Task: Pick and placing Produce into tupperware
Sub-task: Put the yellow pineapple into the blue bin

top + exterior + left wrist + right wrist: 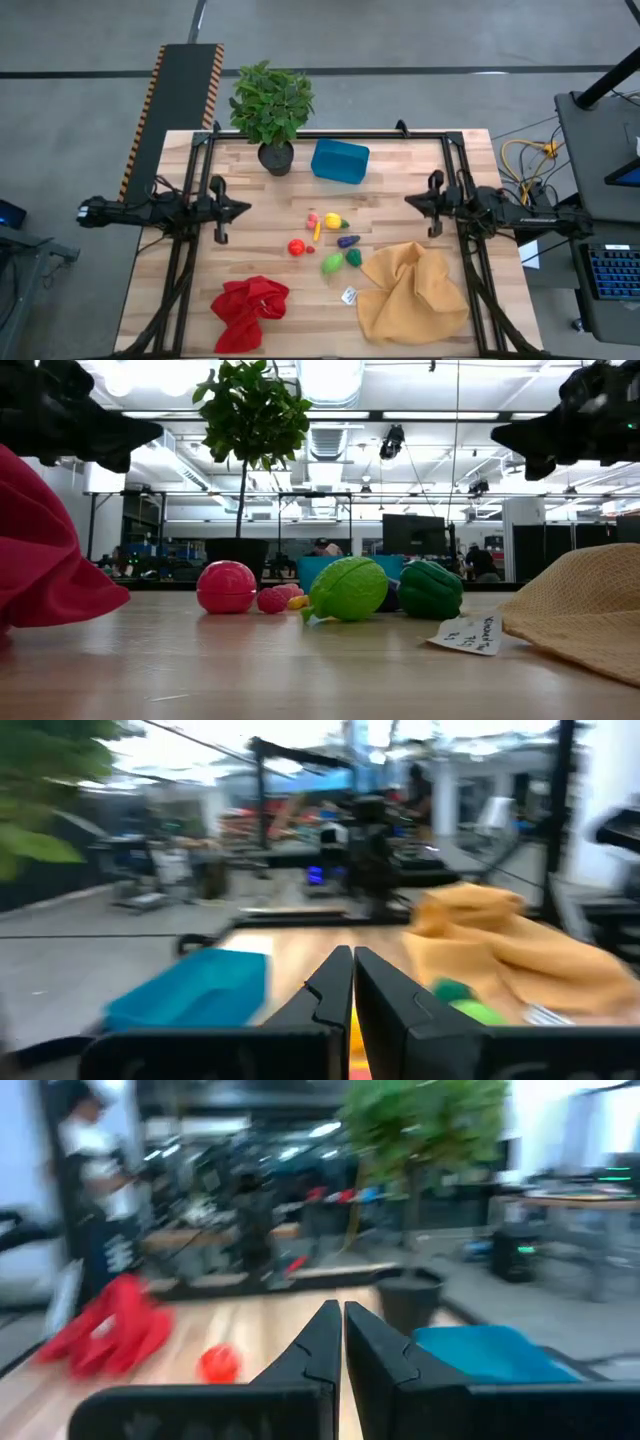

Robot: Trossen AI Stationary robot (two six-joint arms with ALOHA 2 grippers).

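Nothing is picked yet: the toy produce (334, 221) lies clustered mid-desk, near the open teal tupperware (340, 160) beside the potted plant (271, 108). The left gripper (240, 209) and right gripper (412, 201) hover at opposite desk (400, 190) sides, both with jaws pressed together, so whichever goes must spread them first, then drop straight onto an outlying piece like the red ball (296, 247). Open wood surrounds the cluster; the mustard cloth (412, 293) crowds its right flank.

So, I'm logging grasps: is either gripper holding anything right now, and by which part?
Nothing is held. The left gripper and right gripper are both shut on nothing, at the table's sides, away from the produce.
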